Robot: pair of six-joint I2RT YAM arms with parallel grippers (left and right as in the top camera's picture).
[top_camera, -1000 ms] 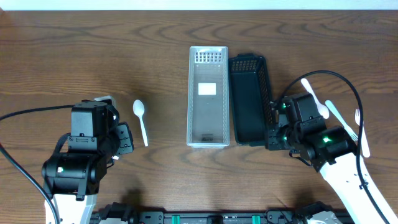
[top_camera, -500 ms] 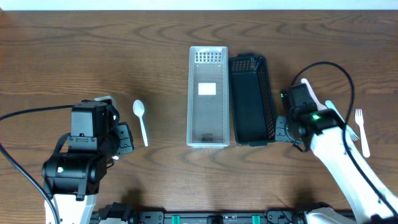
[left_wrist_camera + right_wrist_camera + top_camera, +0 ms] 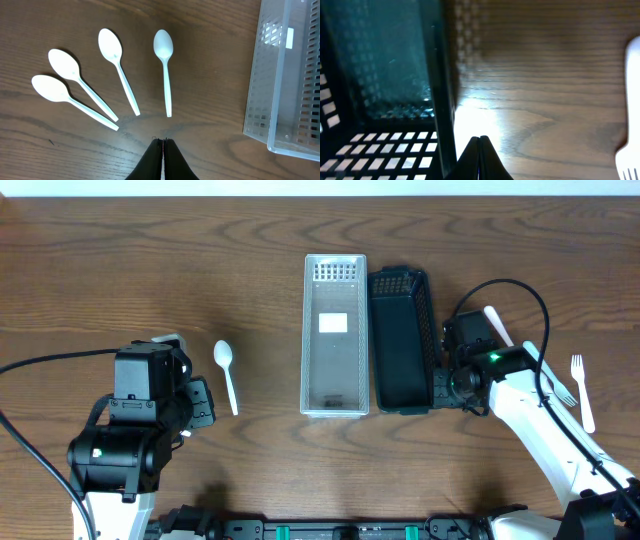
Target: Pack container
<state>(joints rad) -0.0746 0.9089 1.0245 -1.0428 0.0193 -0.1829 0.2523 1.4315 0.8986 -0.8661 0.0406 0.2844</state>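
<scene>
Overhead camera shows you the clear container [image 3: 334, 335] in the middle of the table [image 3: 120, 260], with its long side running up and down the frame. The black basket [image 3: 403, 340] stands against its right side, touching it. A white label lies on the floor of the clear container.

One white spoon [image 3: 227, 375] lies left of the container, bowl toward the top of the frame. In the left wrist view you see three other spoons [image 3: 75, 82] fanned out to the left of it, all on the bare wood.

The left gripper [image 3: 163, 149] has its fingers pressed together and holds nothing. Its tips sit at the lower middle of the frame, near the handle end of the white spoon but not touching it.

The right gripper [image 3: 480, 150] also has its fingers closed together, with nothing between them. It is just beside the right outer wall of the black basket, above the wood. A white fork [image 3: 581, 392] lies near the right edge, well apart from the basket.
</scene>
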